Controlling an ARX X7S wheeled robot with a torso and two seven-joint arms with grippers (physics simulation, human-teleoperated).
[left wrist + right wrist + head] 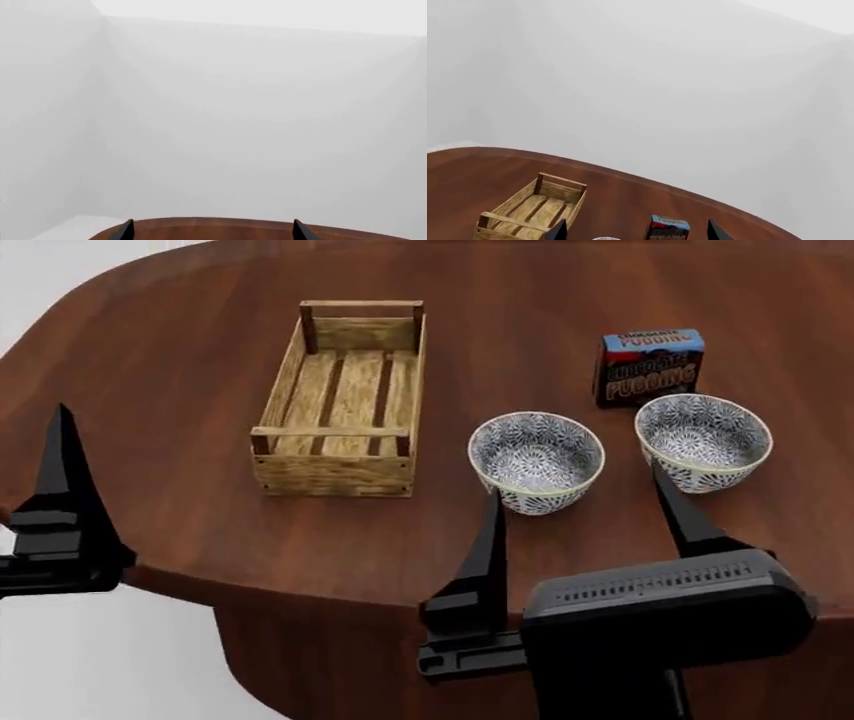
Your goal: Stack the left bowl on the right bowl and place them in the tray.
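patterned ceramic left bowl (535, 461) sits unstacked beside right bowl (702, 440). right gripper (587, 525) open, empty; left gripper (60, 490) state indeterminate. next: grasp left bowl's rim.

Dark reddish-brown wooden table (200, 340) with a rounded edge fills most of the head view. White floor (80, 660) lower left and far upper left. Wrist views: plain pale grey walls (267, 125), one corner seam upper left, flat diffuse light.

Bare simulated room, wooden table (200, 360)
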